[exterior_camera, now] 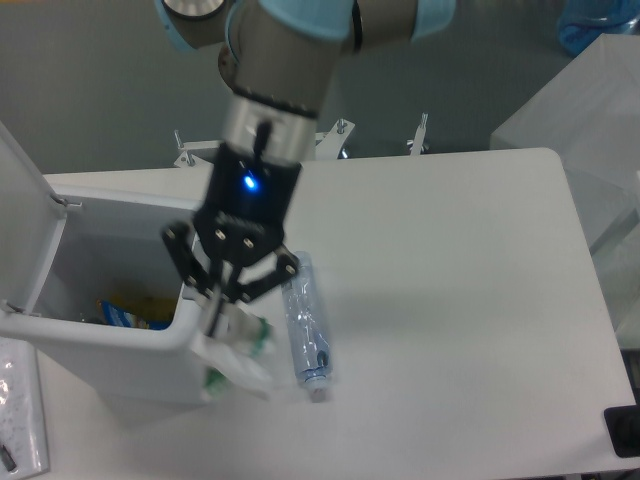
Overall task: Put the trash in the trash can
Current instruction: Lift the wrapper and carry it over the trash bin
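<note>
White desk (470,300) before a grey wall. Left of the hand: white trash can (110,340), lid (18,215) up, blue and yellow scraps inside. Hand (222,312) clenched on crumpled clear-white wrapper (238,352) with green bits, hanging at the can's right rim; wrapper's lower edge blurred. Just right of the hand: bluish bottle (305,322) lying flat, white cap toward the camera.
</note>
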### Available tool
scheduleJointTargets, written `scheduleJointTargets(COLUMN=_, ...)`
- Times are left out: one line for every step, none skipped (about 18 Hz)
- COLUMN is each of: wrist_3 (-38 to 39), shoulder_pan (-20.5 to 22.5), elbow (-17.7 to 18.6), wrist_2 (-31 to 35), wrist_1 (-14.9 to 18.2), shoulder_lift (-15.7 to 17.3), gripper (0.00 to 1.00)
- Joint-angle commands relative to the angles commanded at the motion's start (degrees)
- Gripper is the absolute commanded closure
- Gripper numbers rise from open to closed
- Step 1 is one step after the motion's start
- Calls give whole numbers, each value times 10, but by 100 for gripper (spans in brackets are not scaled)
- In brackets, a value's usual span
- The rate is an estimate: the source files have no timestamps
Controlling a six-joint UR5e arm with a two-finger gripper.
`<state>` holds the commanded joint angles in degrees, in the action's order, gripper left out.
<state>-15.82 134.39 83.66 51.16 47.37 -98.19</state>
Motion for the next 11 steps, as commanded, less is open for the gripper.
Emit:
scheduleJointTargets(wrist_3=-2, shoulder_pan=-3, elbow=16, wrist_2=0, wrist_1=-1, shoulder_lift=13, gripper=100)
scheduleJointTargets(wrist_3=-2, shoulder_pan=-10, elbow=28, wrist_2=1, wrist_1=-1, shoulder_lift=25, gripper=100)
scheduleJointTargets(wrist_3=-4, shoulder_pan=-11, elbow=40, wrist_2=1, wrist_1=-1, shoulder_lift=34, gripper=100)
scheduleJointTargets(wrist_3=-8, shoulder_pan=-14, elbow=51, wrist_2=1, wrist_1=-1, shoulder_lift=40, gripper=100)
scheduleJointTargets(wrist_3=-9, shoulder_pan=-24, elbow=58, wrist_2=2, wrist_1=-2, shoulder_lift=45, gripper=100)
scheduleJointTargets(wrist_3=-9, shoulder_pan=-33, elbow=63, wrist_2=4, wrist_1=-2, shoulder_lift=46, gripper=100)
scheduleJointTargets(wrist_3=-9, shoulder_pan=-42, elbow=68, wrist_2=7, wrist_1=-2, shoulder_lift=46, gripper=100)
scheduleJointTargets(wrist_3=-9, shoulder_pan=-48, elbow=70, wrist_2=7, wrist_1=-2, shoulder_lift=45, gripper=99)
scheduleJointTargets(wrist_3=-9, shoulder_pan=-54, elbow=73, wrist_2=7, wrist_1=-2, shoulder_lift=44, gripper=96)
scheduleJointTargets(wrist_3=-10, shoulder_pan=-61, elbow=75, wrist_2=7, wrist_1=-2, shoulder_lift=42, gripper=94)
scheduleJointTargets(wrist_3=-10, shoulder_pan=-67, elbow=78, wrist_2=9, wrist_1=-3, shoulder_lift=41, gripper=89)
